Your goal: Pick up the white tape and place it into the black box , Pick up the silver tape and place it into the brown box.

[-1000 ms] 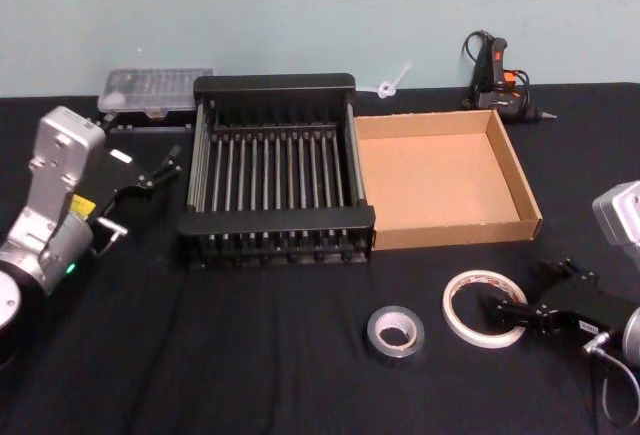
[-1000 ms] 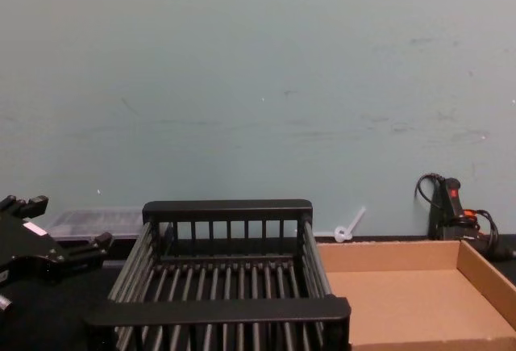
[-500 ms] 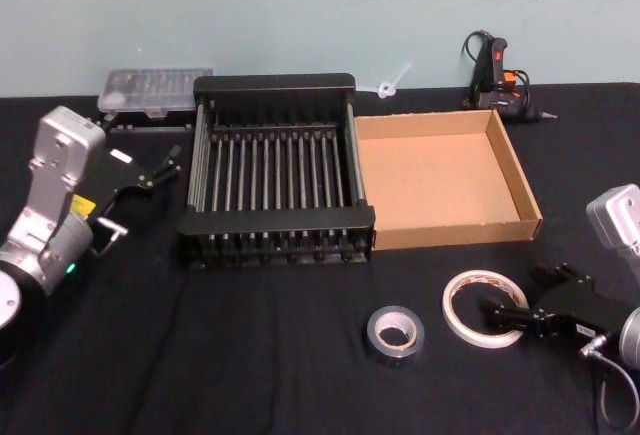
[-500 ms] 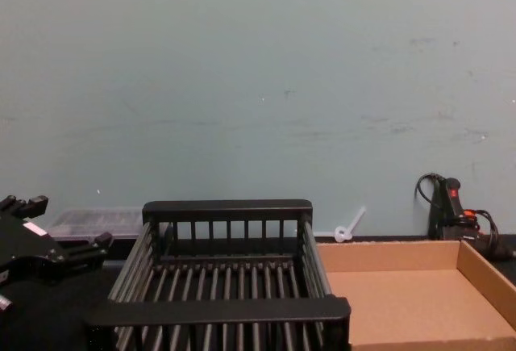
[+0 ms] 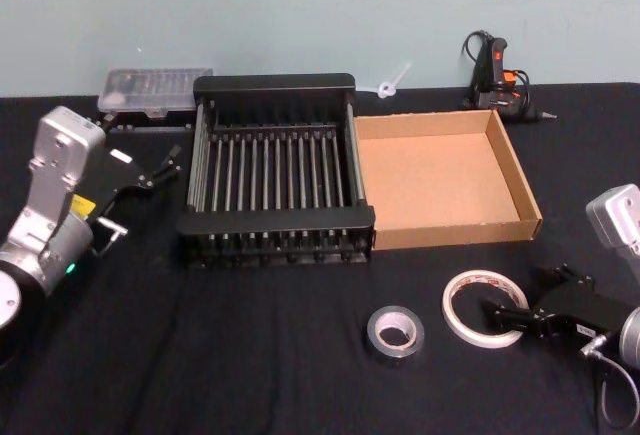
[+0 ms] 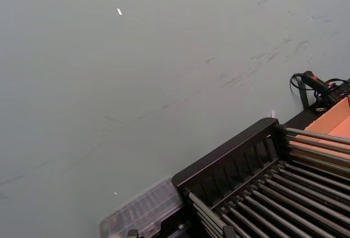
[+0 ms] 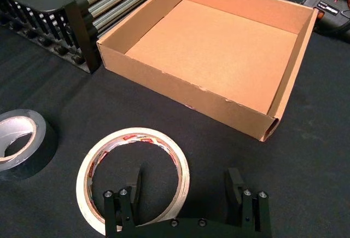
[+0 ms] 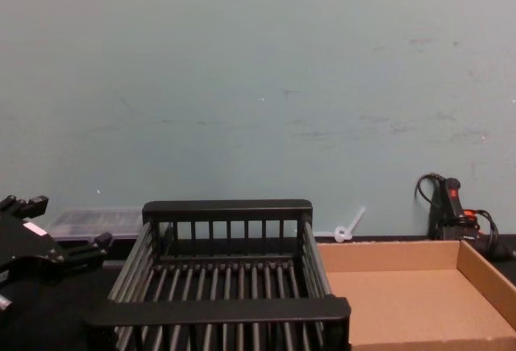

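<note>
Now we see right hand (image 7: pixel 186 186), fingers spread, straddling near rim of white tape (image 7: pixel 133 178) lower right of head frame; left hand (image 5: pixel 150 167), fingers apart, parked left of black box (image 5: pixel 275 169).

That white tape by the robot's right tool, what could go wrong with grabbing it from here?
The open right tool has one finger inside the white tape hole and one outside; on a flat roll, the grip may slip. The silver tape lies close beside it and could be nudged. Carrying to the black box means passing the brown box, a possible wrong drop.
</note>
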